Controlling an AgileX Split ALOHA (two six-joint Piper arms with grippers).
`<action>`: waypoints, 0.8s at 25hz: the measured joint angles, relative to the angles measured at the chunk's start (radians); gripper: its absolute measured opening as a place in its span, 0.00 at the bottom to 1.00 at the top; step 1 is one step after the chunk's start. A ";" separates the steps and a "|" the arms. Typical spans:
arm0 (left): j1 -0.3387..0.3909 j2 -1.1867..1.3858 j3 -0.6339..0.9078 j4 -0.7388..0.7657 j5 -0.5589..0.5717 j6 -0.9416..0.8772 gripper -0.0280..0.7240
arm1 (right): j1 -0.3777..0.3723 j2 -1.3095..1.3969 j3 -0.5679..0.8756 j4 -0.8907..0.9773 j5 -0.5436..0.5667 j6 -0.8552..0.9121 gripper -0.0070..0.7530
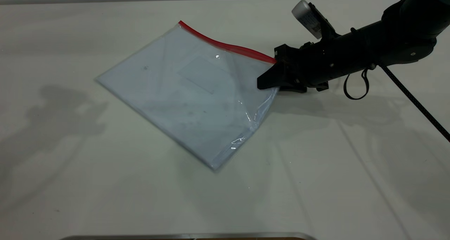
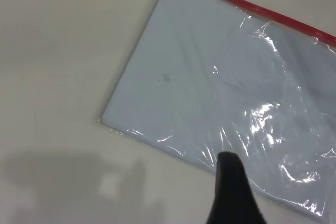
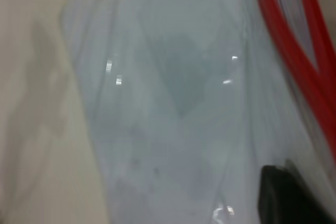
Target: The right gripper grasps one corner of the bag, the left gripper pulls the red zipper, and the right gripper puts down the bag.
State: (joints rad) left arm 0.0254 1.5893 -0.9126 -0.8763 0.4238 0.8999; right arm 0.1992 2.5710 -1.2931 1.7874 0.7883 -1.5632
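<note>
The bag (image 1: 190,92) lies flat on the white table, a clear pouch with a pale sheet inside. The red zipper (image 1: 225,45) runs along its far long edge; I cannot make out the slider tab. My right gripper (image 1: 269,82) is shut on the bag's right corner, next to the zipper's end, and that corner is slightly raised. The right wrist view shows the bag (image 3: 173,103) and zipper (image 3: 294,51) very close. My left gripper is out of the exterior view; its wrist view shows one black finger (image 2: 231,187) above the bag's near edge (image 2: 210,77), with the zipper (image 2: 262,10) beyond.
The right arm's black braided cable (image 1: 415,99) trails across the table to the right. A metal edge (image 1: 190,236) runs along the front of the table. Bare white cloth (image 1: 105,183) lies left and in front of the bag.
</note>
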 joint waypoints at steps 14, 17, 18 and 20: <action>-0.015 0.175 -0.040 -0.088 -0.008 0.086 0.75 | -0.011 -0.228 -0.098 -1.224 -0.057 0.586 0.05; -0.056 0.254 -0.107 -0.167 0.001 0.189 0.75 | 0.011 -0.263 -0.163 -1.228 -0.085 0.581 0.05; -0.072 0.279 -0.137 -0.198 0.013 0.222 0.75 | 0.029 -0.271 -0.174 -1.215 -0.089 0.563 0.05; -0.100 0.342 -0.199 -0.248 0.049 0.301 0.75 | 0.069 -0.276 -0.182 -1.184 -0.097 0.535 0.05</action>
State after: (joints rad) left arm -0.0747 1.9315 -1.1114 -1.1240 0.4726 1.2013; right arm 0.2678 2.2946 -1.4752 0.6038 0.6910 -1.0281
